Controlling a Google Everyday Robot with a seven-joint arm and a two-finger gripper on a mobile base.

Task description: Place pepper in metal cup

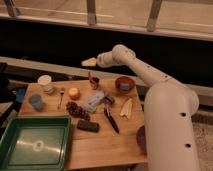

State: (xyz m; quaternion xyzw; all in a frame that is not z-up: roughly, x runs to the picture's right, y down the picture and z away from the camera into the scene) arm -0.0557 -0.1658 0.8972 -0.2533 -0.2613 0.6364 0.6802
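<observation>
A red pepper (91, 77) stands upright in the small metal cup (94, 84) at the back middle of the wooden table (105, 145); its top sticks out above the rim. My gripper (90, 62) hovers well above and slightly left of the cup, apart from the pepper. The white arm (137, 65) reaches in from the right.
On the table are a white cup (45, 82), a blue cup (36, 101), an orange (74, 93), a spoon (61, 97), a clear bottle (93, 101), a brown bowl (125, 84), a banana (127, 107), a dark bar (87, 126) and a green tray (32, 142).
</observation>
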